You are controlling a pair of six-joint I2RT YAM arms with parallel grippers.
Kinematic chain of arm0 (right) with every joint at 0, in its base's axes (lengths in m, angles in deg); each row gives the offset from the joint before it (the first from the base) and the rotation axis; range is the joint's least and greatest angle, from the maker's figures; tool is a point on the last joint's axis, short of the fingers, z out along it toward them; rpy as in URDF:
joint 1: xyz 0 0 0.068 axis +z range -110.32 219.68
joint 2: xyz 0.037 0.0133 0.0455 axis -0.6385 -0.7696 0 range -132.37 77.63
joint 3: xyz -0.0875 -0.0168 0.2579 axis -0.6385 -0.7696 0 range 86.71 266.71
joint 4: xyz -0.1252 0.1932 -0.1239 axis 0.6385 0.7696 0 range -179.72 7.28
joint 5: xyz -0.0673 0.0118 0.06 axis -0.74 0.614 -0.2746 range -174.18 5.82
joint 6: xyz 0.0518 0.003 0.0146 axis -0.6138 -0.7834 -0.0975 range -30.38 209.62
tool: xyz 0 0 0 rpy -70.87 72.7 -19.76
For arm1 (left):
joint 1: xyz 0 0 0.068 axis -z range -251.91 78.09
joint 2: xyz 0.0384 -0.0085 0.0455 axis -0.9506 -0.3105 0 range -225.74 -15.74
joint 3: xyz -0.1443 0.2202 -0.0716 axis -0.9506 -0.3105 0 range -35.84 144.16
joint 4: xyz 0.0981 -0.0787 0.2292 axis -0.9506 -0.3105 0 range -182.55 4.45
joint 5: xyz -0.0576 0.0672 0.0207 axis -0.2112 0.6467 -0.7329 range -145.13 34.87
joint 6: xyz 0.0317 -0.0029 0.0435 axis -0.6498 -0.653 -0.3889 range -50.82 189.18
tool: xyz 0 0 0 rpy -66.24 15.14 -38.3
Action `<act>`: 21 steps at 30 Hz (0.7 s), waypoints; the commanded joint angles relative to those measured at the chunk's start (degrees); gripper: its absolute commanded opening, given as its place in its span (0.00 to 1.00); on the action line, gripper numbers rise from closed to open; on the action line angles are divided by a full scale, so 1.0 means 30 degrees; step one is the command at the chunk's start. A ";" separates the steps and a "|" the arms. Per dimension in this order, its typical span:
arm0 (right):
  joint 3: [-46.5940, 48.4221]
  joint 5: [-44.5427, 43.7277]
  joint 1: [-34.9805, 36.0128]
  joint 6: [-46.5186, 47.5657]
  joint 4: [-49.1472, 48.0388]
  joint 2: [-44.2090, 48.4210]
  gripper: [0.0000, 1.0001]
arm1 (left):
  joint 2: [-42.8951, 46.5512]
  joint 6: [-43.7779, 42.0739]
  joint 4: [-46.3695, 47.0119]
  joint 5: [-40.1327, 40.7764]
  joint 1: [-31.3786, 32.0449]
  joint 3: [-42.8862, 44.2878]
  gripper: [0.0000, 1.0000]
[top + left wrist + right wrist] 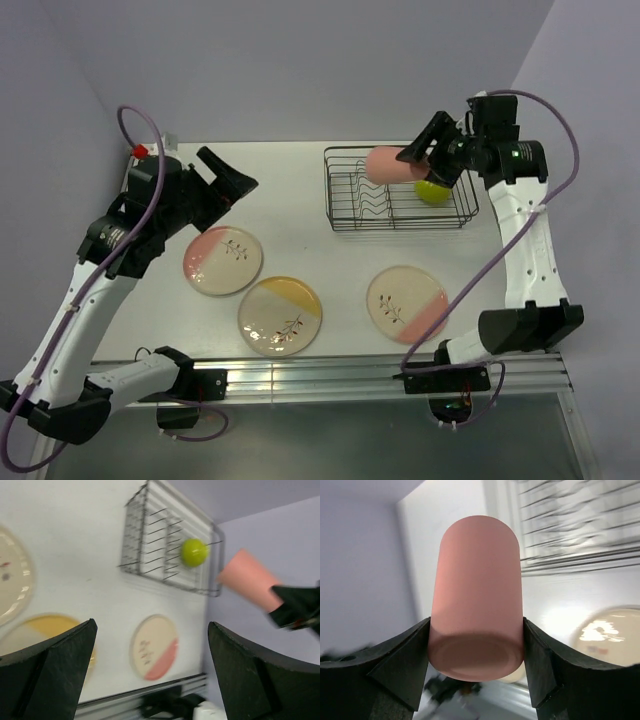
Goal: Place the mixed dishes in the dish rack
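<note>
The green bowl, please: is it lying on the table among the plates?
No, the green bowl sits inside the dish rack, at its right end.

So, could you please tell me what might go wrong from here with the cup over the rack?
1. The right end effector holds the pink cup on its side above the dish rack, gripping near the base; it might slip or roll on release.
2. The lime-green bowl sits in the rack close to that end effector, so lowering could knock it.
3. Dropped onto the wavy dividers, the cup could jam between them.
</note>
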State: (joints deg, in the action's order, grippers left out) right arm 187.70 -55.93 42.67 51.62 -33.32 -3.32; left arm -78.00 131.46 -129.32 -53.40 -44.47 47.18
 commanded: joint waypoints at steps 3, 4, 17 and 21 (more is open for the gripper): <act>0.4007 -1.0638 -0.0848 0.3377 0.4987 -0.2954 0.00 | -0.1015 -0.5699 -0.3962 -0.0018 0.0023 -0.1214 0.99; 0.4215 -1.1314 -0.0993 0.3669 0.4930 -0.3365 0.00 | -0.0927 -0.6166 -0.3636 -0.0400 0.0023 -0.1625 0.98; 0.8377 -1.5187 -0.2488 0.4317 0.7126 -0.9577 0.00 | 0.0713 -0.9304 -0.2930 0.0152 0.0052 -0.3737 0.96; 0.7826 -1.5218 -0.2489 0.4346 0.7013 -1.0312 0.00 | 0.0568 -0.9773 -0.2784 0.0417 0.0344 -0.3651 0.97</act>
State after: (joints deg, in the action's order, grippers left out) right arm 209.84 -98.55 35.39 64.01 -14.18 -33.76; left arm -76.69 105.27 -139.57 -53.51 -44.12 36.36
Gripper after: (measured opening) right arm 0.731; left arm 0.971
